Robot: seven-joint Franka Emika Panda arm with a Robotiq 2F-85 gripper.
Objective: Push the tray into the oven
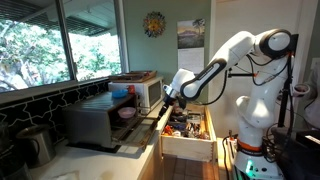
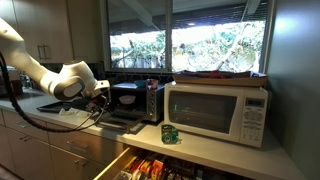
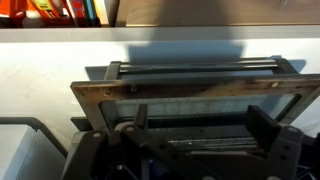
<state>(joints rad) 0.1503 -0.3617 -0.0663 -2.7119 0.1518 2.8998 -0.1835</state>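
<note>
Hand (image 3: 200, 120) hovers over the dropped door (image 3: 190, 92), fingers spread and gripping nothing, the tray (image 3: 205, 143) seemingly jutting from the oven (image 1: 92, 120) mouth, so best plant fingertips square on its front edge and push level, straight in.
</note>
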